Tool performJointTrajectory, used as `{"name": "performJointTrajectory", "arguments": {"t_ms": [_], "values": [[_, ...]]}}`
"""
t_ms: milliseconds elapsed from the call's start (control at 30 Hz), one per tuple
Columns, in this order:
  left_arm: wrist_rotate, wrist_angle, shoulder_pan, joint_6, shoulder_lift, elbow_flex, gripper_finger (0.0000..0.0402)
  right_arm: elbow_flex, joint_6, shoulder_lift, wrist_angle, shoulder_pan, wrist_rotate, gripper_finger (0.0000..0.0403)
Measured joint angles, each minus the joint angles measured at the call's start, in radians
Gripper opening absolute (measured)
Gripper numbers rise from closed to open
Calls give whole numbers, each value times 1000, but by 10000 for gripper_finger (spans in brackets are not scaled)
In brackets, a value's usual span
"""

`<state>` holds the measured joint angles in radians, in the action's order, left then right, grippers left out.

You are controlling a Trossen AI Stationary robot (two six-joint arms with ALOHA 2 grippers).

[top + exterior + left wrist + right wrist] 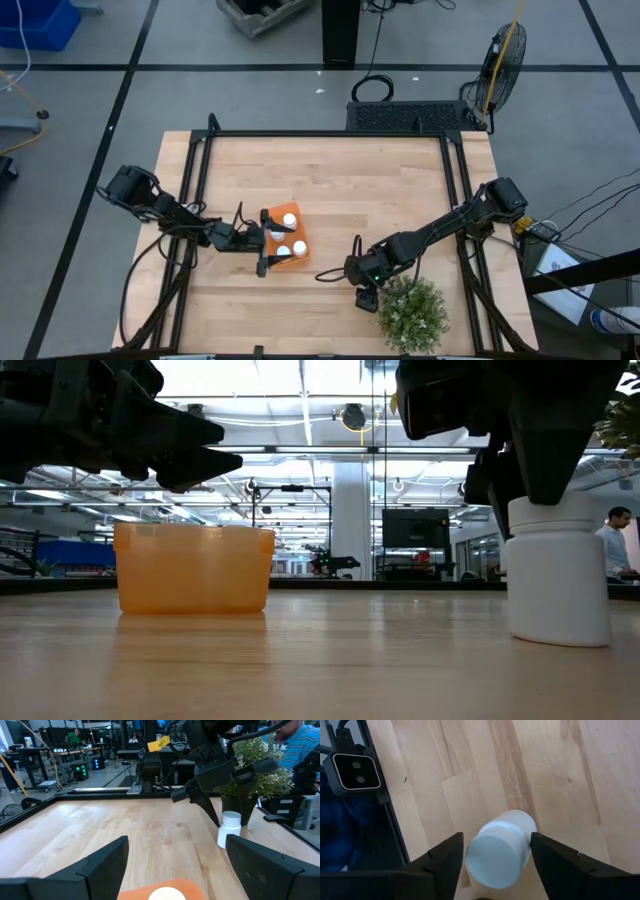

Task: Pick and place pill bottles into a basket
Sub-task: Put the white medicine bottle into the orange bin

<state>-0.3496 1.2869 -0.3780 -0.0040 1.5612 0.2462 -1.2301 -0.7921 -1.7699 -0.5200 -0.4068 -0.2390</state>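
Observation:
The orange basket [290,243] stands left of the table's middle, with four white pill bottles [289,220] upright inside it. It also shows in the low view [193,568]. My left gripper [263,246] hovers open and empty over the basket's left wall, and it shows above the basket in the low view [195,448]. One white bottle [558,572] stands upright on its base on the table, beside the bushy plant [412,312]. My right gripper [496,865] is open and points down over this bottle [501,854], one finger on each side of it. My right gripper comes at the standing bottle from above, its fingers [445,865] close beside the bottle's cap and upper wall [520,827]. Whether they touch it, I cannot tell. The bottle stands upright on the table.
The green bushy plant [255,767] stands at the table's near right, just behind my right gripper [220,775]. A black frame [330,133] runs along the table's edges. Bare wood [330,185] lies beyond the basket. A person in a striped shirt [295,740] stands beyond the table.

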Motion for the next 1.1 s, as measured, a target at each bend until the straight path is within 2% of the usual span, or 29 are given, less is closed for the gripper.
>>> {"name": "performJointTrajectory", "arguments": {"t_ms": [200,367,400,500,567,867,1100], "values": [[0,0,0,0,0,0,335,0,4,0,-4,0,-1,191],[0,0,0,0,0,0,335,8,27,3,2,6,0,133],[0,0,0,0,0,0,335,17,25,4,6,8,0,117],[0,-1,0,0,0,0,335,54,39,-3,1,13,1,33],[0,-6,0,0,0,0,335,77,51,-3,42,14,2,5],[0,-5,0,0,0,0,335,117,80,0,149,21,8,1],[0,-5,0,0,0,0,335,117,149,11,200,35,92,0]]}}
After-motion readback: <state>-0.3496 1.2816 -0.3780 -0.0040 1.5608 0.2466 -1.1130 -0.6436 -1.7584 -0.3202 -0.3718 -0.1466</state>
